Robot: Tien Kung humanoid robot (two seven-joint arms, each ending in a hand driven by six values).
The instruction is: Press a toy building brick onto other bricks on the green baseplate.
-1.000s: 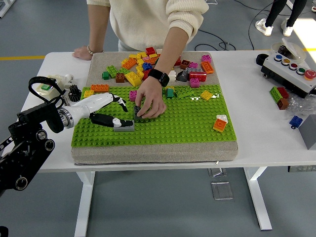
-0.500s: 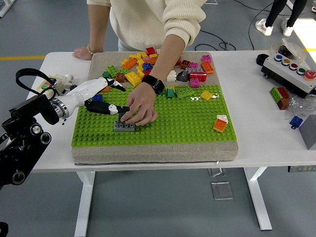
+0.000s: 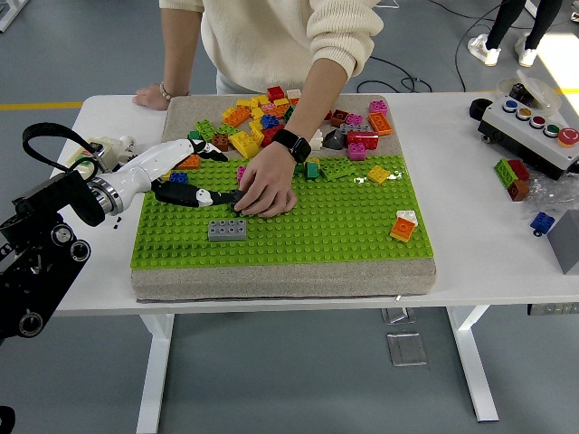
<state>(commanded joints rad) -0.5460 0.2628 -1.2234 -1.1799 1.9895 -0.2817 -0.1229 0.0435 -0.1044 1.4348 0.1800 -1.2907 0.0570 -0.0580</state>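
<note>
Since the picture of a second ago, the grey brick [image 3: 227, 230] has been left standing alone on the green baseplate [image 3: 362, 237], toward the table's near-left corner, and the left hand [image 3: 185, 174] has been drawn up and back toward the far-left, so that brick and hand are now apart. The person's hand [image 3: 267, 185] has likewise been lifted off the grey brick and is gripping a small dark grey brick on the baseplate just beyond it, with the tips of the robot's dark fingers [image 3: 220, 195] almost touching it. Those fingers are seen spread wide apart and holding nothing. It is judged that the grey brick has been seated on the plate, and that a further brick must be fetched and pressed onto it before the task can be counted done. A small orange and white stack [image 3: 403, 225] is seated toward the near-right of the plate, well apart from the grey brick. Loose bricks [image 3: 258, 113] are heaped along the far edge of the board, near the left hand. Open studded room is offered across the middle and the near-right of the plate, while the near edge of the board lies close in front of the grey brick. The right arm is not seen.
</note>
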